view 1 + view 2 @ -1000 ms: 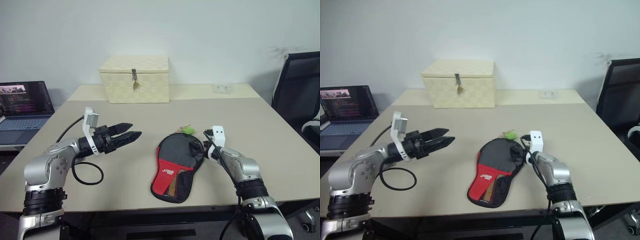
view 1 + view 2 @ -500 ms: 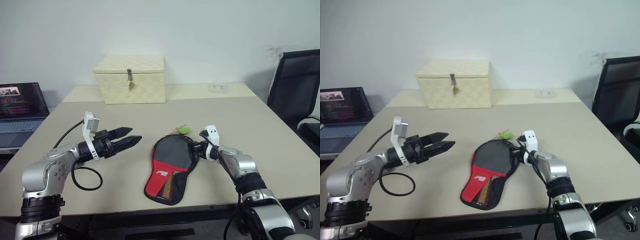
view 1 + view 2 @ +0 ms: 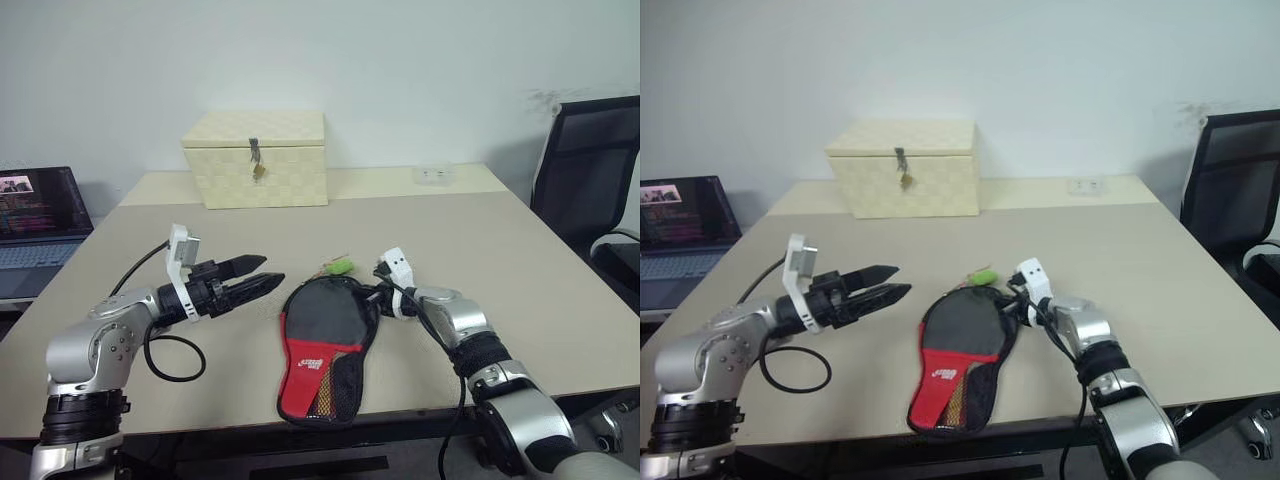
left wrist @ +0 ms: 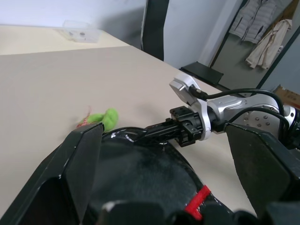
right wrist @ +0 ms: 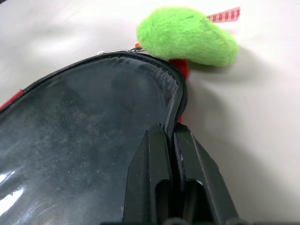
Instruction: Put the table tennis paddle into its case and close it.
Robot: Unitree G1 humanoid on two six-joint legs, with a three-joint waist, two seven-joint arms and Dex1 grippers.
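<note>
**A:** What do you see around you?

**B:** A wide beige table runs out ahead of me to a plain pale wall. A black office chair stands off its right corner, and a laptop sits open on a lower surface to my left. At the far side of the table is a cream woven box with a metal latch, shut, and further right a small clear item that I can't make out.

**A:** And nearer to you?

**B:** The case lies flat near the front edge, between my hands, round end away from me, red logo panel and mesh toward me. A black disc fills its round end; whether that is the paddle's rubber face or the case's own cover I can't tell. A small fuzzy green charm lies just beyond its rim. A black cable loop rests by my left arm.

**A:** Your hands?

**B:** My left gripper hangs above the table just left of the case, fingers apart, empty. My right gripper is pinched together on the case's zipped rim at the round end.

**A:** What has changed?

**B:** A second ago my right fingers sat at the case's right edge; since then they have travelled left, and the case has slid left with them.
</note>
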